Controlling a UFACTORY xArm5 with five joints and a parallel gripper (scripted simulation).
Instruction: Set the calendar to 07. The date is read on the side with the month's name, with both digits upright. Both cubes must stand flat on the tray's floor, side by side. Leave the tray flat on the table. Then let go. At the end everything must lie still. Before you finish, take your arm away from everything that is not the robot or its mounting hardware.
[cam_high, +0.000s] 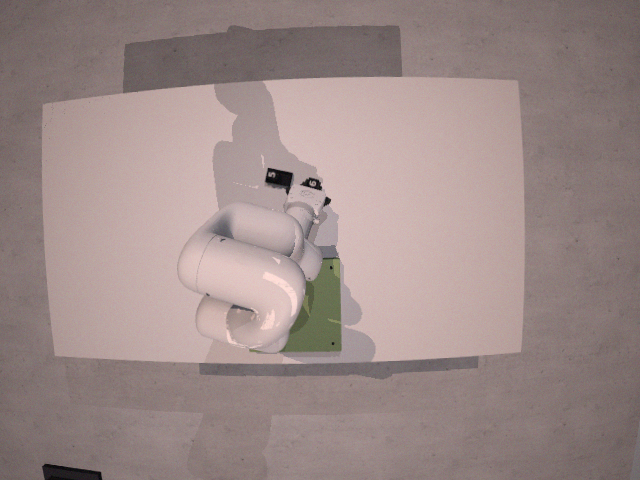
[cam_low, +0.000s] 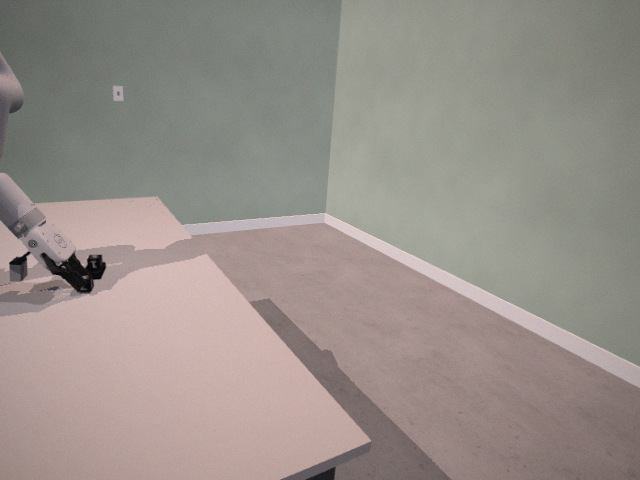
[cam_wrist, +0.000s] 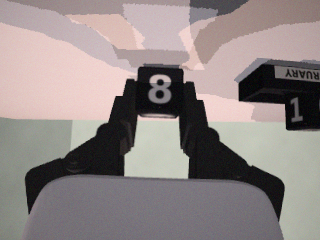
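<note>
A black cube (cam_high: 312, 182) (cam_low: 95, 264) (cam_wrist: 160, 92) shows an 8 in the wrist view and a digit like a 6 on top. My gripper (cam_wrist: 159, 95) is shut on it, a finger against each side. Whether its underside touches the table is unclear. The black tray (cam_wrist: 257, 89) lies to the left of it in the top view; part of a month's name, "RUARY", shows upside down in the inverted wrist view. A second cube (cam_high: 271, 176) (cam_wrist: 297, 112) stands in the tray's left half, 5 on top, with a 1 on the side facing the tray's empty half. The tray's right half holds no cube.
The pale table (cam_high: 429, 217) (cam_low: 155, 372) carries everything. A green plate (cam_high: 328, 304) lies under the arm's base at the near edge. The arm (cam_high: 248, 263) hides part of the table in the top view. The table's edges drop to the floor (cam_high: 578, 232).
</note>
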